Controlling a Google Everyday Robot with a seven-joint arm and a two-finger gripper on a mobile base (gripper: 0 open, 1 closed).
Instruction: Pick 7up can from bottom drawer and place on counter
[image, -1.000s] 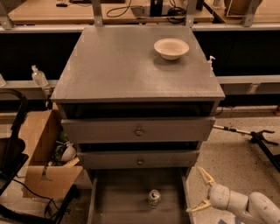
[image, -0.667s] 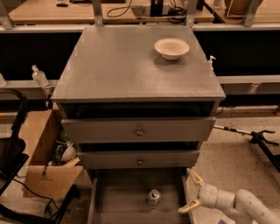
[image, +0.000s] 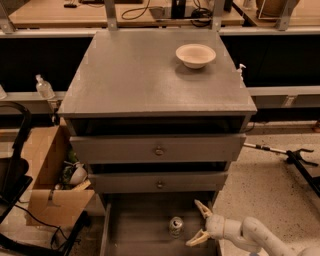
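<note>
The 7up can stands upright on the grey floor of the open bottom drawer, near the lower edge of the camera view. My gripper is just right of the can, inside the drawer. Its two cream fingers are spread open, pointing left at the can, and hold nothing. The white arm runs off to the lower right. The counter is the wide grey slab on top of the cabinet.
A cream bowl sits at the counter's back right. Two shut drawer fronts with round knobs are above the open drawer. A cardboard box with clutter stands at left. A wooden desk with cables runs behind.
My gripper has moved left, from outside the drawer's right wall to inside the drawer beside the can. The can has not moved.
</note>
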